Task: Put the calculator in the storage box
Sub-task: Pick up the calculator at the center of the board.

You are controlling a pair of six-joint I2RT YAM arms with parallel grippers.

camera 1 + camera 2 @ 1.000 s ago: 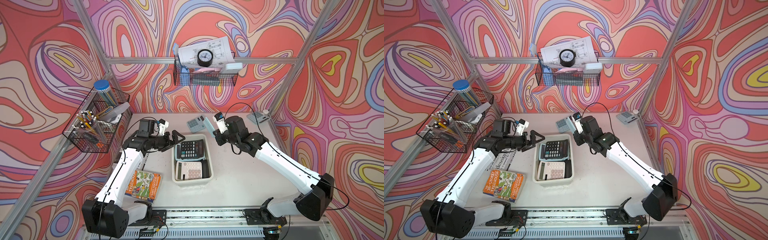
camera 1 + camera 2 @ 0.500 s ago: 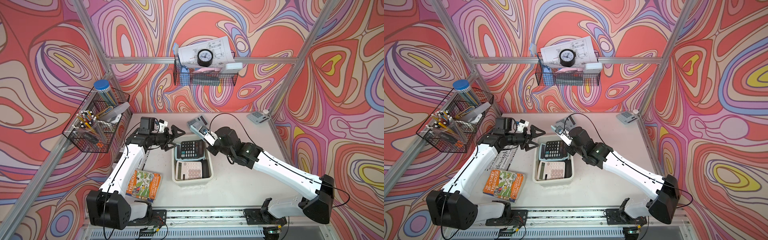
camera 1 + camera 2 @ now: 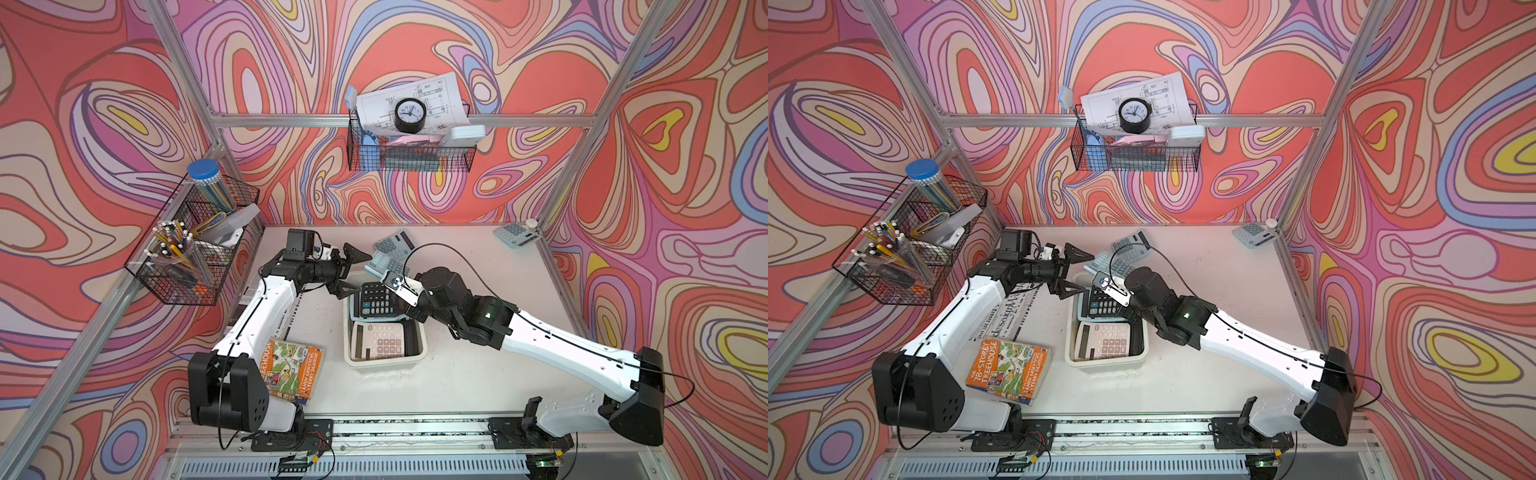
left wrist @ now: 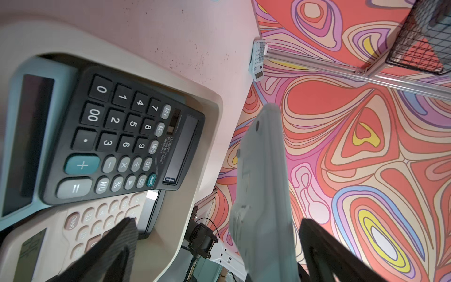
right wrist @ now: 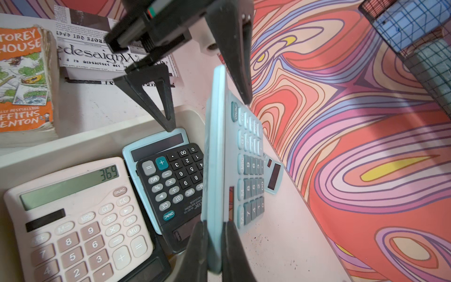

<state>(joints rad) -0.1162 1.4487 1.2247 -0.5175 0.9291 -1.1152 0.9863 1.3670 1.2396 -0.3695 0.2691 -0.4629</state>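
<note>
Calculator point(image 5: 219, 158) clamped on edge in the right end effector point(image 5: 214, 228) over the rim of the storage box point(image 5: 73, 149), left end effector point(image 3: 359, 271) spread wide around it, probably light, stiff, slick plastic, best pinched across the thin body, off the keys

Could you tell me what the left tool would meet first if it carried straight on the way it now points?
Most likely the blue calculator, held on edge in the right tool; its free end sits between the open fingers of the left tool.
</note>
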